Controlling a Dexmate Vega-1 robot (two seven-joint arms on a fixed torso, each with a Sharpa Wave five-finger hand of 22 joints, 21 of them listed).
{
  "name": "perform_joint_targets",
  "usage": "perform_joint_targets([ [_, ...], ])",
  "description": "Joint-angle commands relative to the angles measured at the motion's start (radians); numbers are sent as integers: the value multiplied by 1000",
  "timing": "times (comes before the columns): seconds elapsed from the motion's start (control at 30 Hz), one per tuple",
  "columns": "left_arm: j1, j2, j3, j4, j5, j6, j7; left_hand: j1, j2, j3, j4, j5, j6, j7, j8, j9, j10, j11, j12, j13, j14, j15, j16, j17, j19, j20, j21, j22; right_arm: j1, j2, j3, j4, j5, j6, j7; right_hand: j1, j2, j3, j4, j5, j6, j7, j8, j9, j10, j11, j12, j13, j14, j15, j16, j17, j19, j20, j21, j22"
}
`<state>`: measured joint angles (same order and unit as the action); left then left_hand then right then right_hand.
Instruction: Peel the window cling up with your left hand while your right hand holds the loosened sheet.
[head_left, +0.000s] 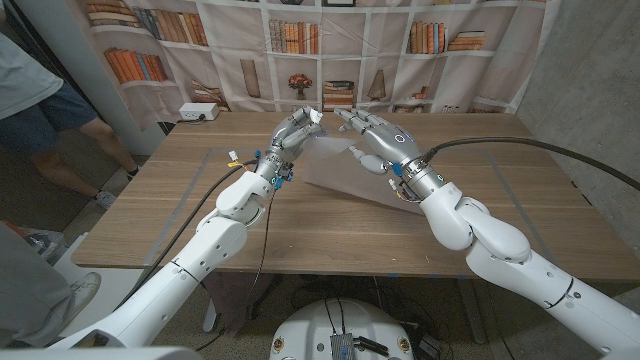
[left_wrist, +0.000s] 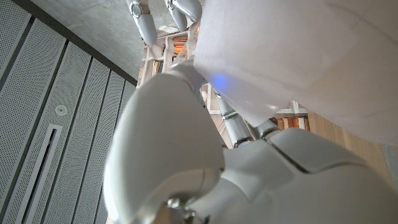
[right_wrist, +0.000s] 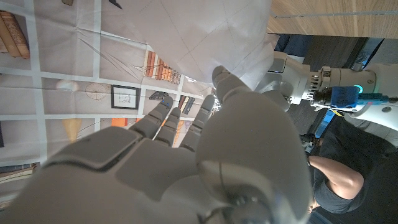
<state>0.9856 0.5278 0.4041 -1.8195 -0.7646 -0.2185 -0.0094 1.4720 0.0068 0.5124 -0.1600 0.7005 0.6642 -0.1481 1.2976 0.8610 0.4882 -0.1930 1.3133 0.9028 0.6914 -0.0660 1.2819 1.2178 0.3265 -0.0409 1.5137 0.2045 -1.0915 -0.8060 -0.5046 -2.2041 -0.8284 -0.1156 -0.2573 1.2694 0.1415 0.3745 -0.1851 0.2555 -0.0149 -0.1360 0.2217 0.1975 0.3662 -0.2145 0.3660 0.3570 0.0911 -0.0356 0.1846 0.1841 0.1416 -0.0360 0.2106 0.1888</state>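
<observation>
Window cling, a thin translucent whitish plastic sheet (head_left: 335, 168), stands lifted off the brown wooden bench (head_left: 150, 215) at mid-bench, its near lower edge seemingly on the wood and its far upper part raised between the two arms.

Nearest, the right robot hand (head_left: 375, 135) reaches across from the robot's right. Its thumb and palm sit at the sheet's raised right side with the other fingers stretched out toward the left one. It appears to be open beside the loosened film, about to take hold of it; whether it already touches the film I cannot tell, though the right wrist view shows a fingertip (right_wrist: 224, 78) against the pale sheet (right_wrist: 199, 37).

A little farther back, the left robot hand (head_left: 297, 127) has its fingers closed on the sheet's top corner, held high, probably so the pull runs upward and away from the wood. In the left wrist view the film (left_wrist: 292, 56) hangs beside that hand's fingers.

Beyond the bench hangs a printed bookshelf backdrop (head_left: 330, 45), and a person's legs (head_left: 60, 140) stand at the robot's far left.
</observation>
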Motion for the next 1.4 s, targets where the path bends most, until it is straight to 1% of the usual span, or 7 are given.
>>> perform_joint_targets([
  [0.03, 0, 3, -2, -3, 3, -4, 0, 0, 2, 7, -1, 0, -7, -2, 6, 3, -4, -1, 12, 3, 9, -104, -5, 0, 5, -42, 8, 1, 6, -2, -7, -1, -20, -16, 20, 20, 5, 14, 2, 11, -8, -2, -4, 2, -10, -3, -3, 3, -10, -161, -1, 4, -5, -41, -2, 2],
  [0.23, 2, -8, 2, -2, -13, -7, -8, -2, 1, 7, 0, 0, -7, 0, 9, 1, -6, -2, 13, 3, 10, -104, -5, 1, 5, -42, 9, 2, 3, 11, -10, 15, -23, -3, -28, 29, 1, 21, 4, 22, 1, -3, 0, 2, -10, -4, -5, 3, -1, -167, 3, 4, 1, -44, 2, 2],
  [0.67, -4, -11, 13, 4, -8, -9, -19, -2, 3, 9, -1, -1, -10, -1, 14, -4, -6, 1, 17, -2, 7, -105, -8, 0, 5, -42, 9, 1, 3, 27, -21, 34, -25, 11, -72, -24, -28, 10, 40, 45, 58, 0, 10, 2, 110, 0, 64, 27, 56, -167, 14, 8, 33, -41, 14, 2],
  [0.8, -3, -16, 16, 5, -11, -8, -19, -3, 2, 10, -1, -1, -9, -3, 17, -2, -7, 1, 17, -2, 9, -106, -8, 0, 6, -43, 5, -4, 3, 34, -24, 45, -29, 17, -99, -49, -19, -7, 55, 39, 81, -8, 12, 2, 139, -1, 88, 38, 70, -173, 20, 11, 43, -43, 17, 1],
  [1.1, -3, -18, 23, 5, -18, -4, -28, -3, 3, 10, -1, -1, -10, -3, 17, -7, -9, -3, 18, -3, 9, -104, -8, 1, 5, -43, 7, 0, 0, 50, -30, 69, -40, 27, -168, -73, 18, -34, 69, 24, 157, -38, 22, 3, 191, -2, 140, 65, 123, -188, 41, 23, 74, -57, 26, 2],
  [1.23, -3, -17, 21, 5, -17, -4, -26, -5, 3, 10, 0, -2, -13, -4, 21, -6, -9, -3, 18, -6, 9, -104, -7, 1, 4, -44, 5, -2, -4, 55, -31, 77, -45, 31, -198, -88, 36, -50, 79, 11, 220, -61, 29, 4, 232, -3, 184, 89, 162, -193, 55, 34, 90, -70, 33, 6],
  [1.4, -1, -17, 19, 6, -15, -8, -24, -6, 2, 10, -1, -2, -10, -4, 22, -9, -8, -2, 20, -6, 9, -104, -8, 1, 6, -45, 6, -3, -6, 58, -30, 81, -39, 36, -215, -78, 49, -46, 77, -5, 262, -71, 25, 5, 318, -4, 254, 131, 214, -197, 68, 46, 98, -76, 38, 10],
])
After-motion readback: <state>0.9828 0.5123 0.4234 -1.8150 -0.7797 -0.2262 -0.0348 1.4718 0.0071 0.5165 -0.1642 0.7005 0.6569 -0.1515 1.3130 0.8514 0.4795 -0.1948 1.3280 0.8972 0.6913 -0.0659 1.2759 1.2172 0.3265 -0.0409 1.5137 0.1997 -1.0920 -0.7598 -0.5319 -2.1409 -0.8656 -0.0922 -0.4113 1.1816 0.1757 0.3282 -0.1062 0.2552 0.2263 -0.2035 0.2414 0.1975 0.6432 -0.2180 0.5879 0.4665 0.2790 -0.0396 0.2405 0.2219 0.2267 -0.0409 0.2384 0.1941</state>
